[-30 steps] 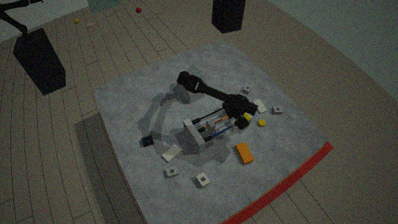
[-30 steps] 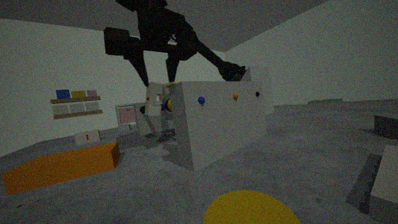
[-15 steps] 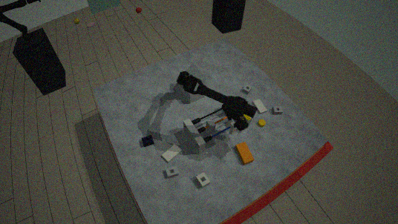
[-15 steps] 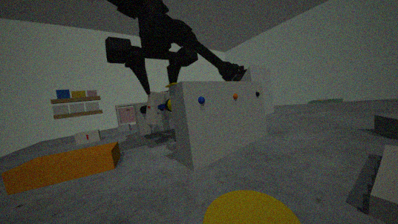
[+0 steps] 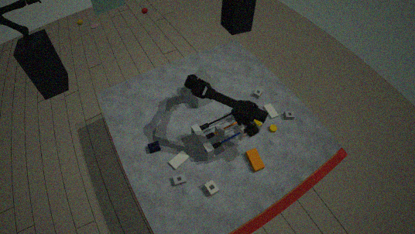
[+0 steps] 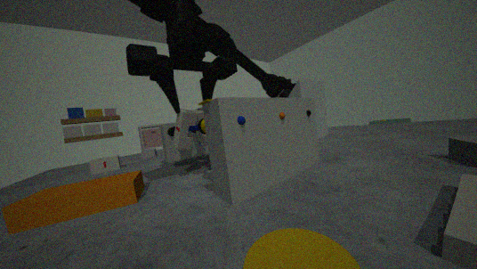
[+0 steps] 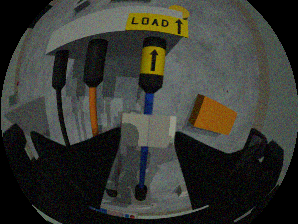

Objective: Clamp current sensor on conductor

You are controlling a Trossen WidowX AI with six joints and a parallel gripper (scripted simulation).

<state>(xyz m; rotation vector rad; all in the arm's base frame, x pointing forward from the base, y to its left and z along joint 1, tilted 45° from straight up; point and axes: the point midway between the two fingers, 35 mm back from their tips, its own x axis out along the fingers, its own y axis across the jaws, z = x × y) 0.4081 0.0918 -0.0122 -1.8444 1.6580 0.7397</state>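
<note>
The pale sensor (image 7: 136, 131) (image 6: 185, 144) sits over the blue LOAD conductor (image 7: 149, 103) (image 6: 194, 128) (image 5: 232, 138), which runs in at one side and out at the other. A seam shows between its two halves; whether it is latched is not clear. My gripper (image 7: 148, 133) (image 6: 192, 107) is shut on the sensor, one finger on each side. The yellow LOAD label (image 7: 149, 21) and an arrowed yellow sleeve (image 7: 152, 62) (image 6: 203, 126) are ahead of the sensor, both arrows pointing away from me. I cannot make out the sensor's own arrow.
An orange conductor (image 7: 93, 110) and a black conductor (image 7: 61, 115) run left of the blue one. The pale end wall (image 6: 267, 147) (image 7: 90, 27) stands ahead. An orange block (image 5: 255, 160) (image 6: 76, 198) (image 7: 215, 116) lies to the right. A yellow disc (image 5: 272, 128) (image 6: 303, 254) lies beyond the wall.
</note>
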